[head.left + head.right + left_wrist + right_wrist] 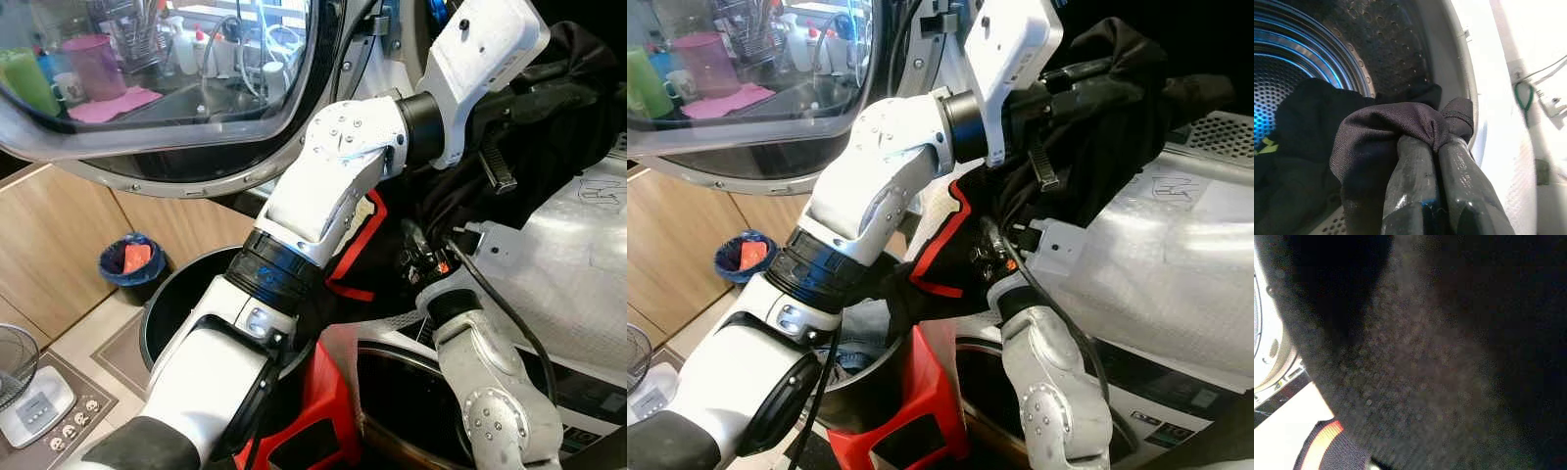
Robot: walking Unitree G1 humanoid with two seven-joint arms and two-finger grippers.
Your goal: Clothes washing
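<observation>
Some clothes loaded: dark clothes (pixel 1298 147) already lie in the drum (pixel 1317 54), one with a yellow-green mark.
Garment: a black garment (pixel 1386 132) is pinched at a fold at the drum's mouth; the rest, with red trim (pixel 945 245), hangs outside between the arms.
Left gripper: left gripper (pixel 1437 161) has its two fingers closed tight on the garment's fold, just inside the drum rim.
Right gripper: right gripper is buried in dark cloth; cannot tell whether it is spread or closed. Its wrist view is covered by fabric.
Washer: door (pixel 167 88) stands open, swung up to the left.
Basket: a dark basket (pixel 857 392) sits below on a red stool (pixel 921 401); denim (pixel 857 343) seems to lie in it.
Progress: loading looks partway through.
Left to do: likely push this garment fully in, release, fetch the rest, shut the door, start the wash.
</observation>
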